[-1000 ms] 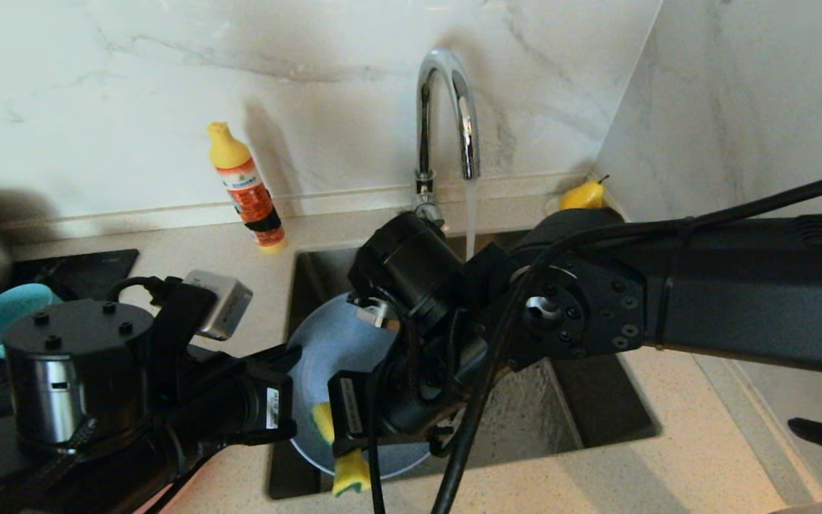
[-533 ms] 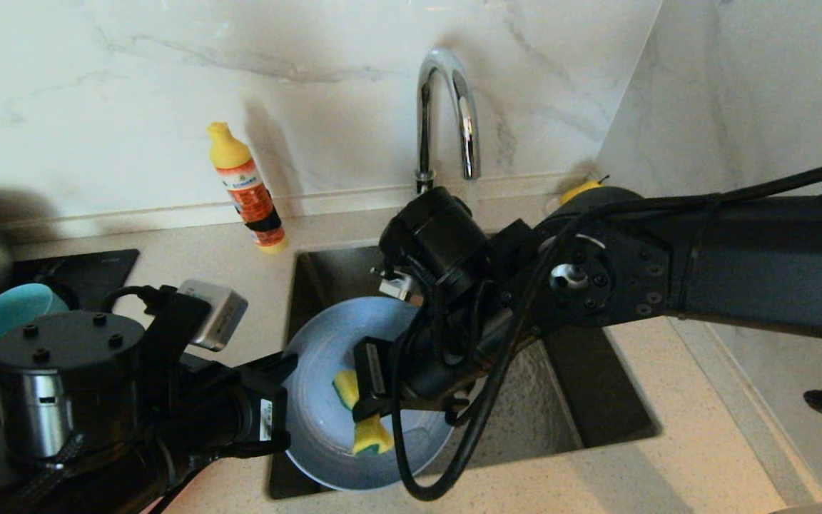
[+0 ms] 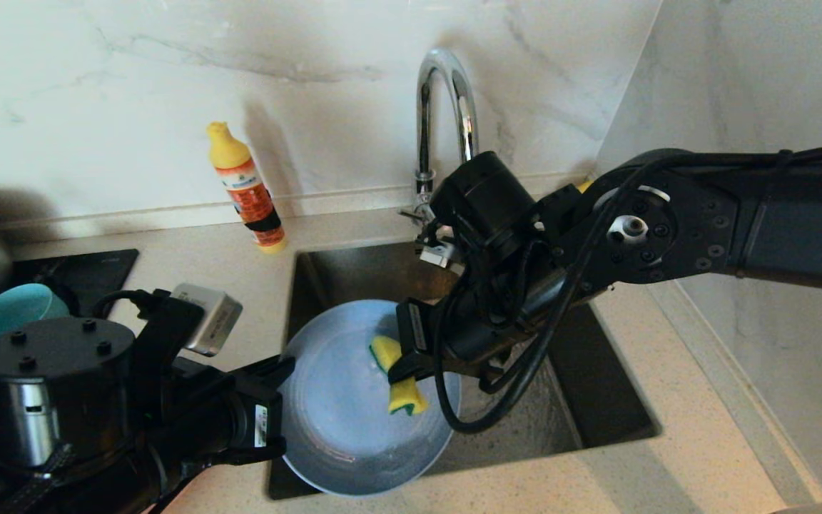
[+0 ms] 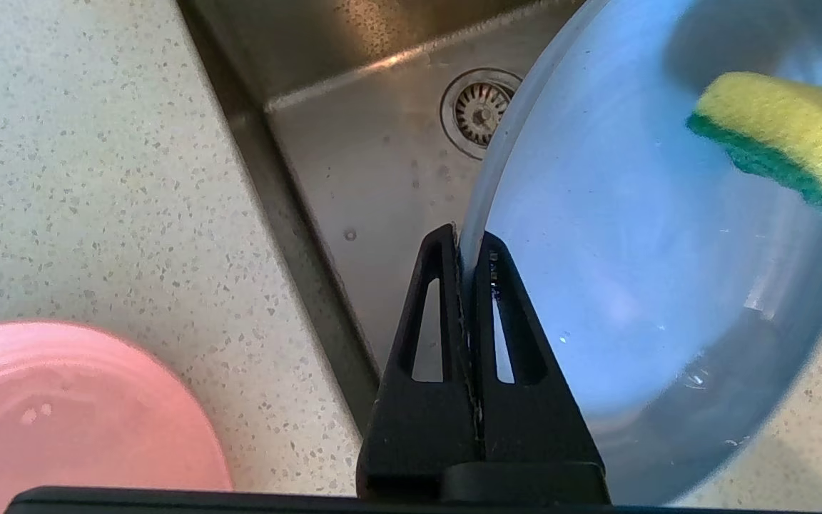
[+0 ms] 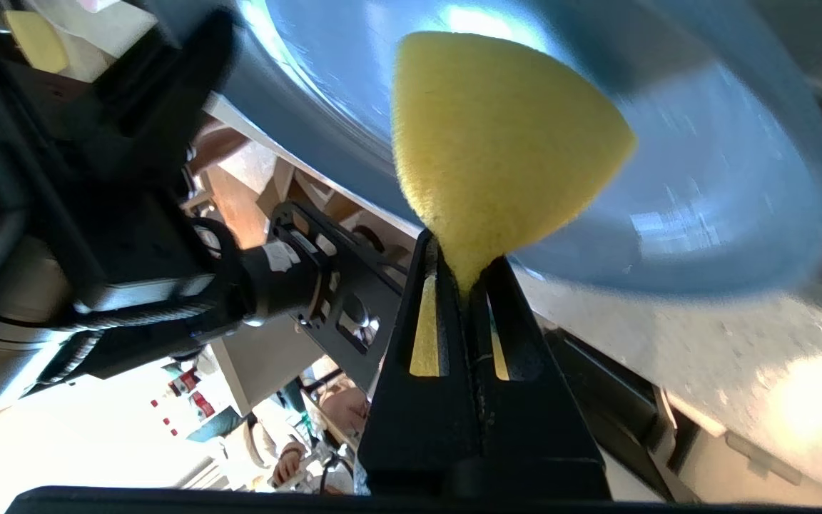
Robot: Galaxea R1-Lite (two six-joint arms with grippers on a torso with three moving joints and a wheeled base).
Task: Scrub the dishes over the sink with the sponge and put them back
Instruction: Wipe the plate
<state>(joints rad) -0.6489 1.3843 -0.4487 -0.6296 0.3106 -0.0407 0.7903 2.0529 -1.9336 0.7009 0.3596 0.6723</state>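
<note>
Left arm reaches in low from the near-left counter, and the left gripper (image 4: 465,246) has its jaws clamped tight on the rim of the grey-blue plate (image 3: 343,400), propping it tilted over the sink (image 3: 596,400). A salmon-pink plate (image 4: 61,414) sits on the counter just beside that wrist. Across to the right: the right arm comes in from the far right, elbow high, wrist bent down toward the plate. The right gripper (image 5: 464,268) is pinched hard on the sponge (image 3: 397,375), its yellow foam bulging past the fingertips, pressed to the plate's face near its right edge.
</note>
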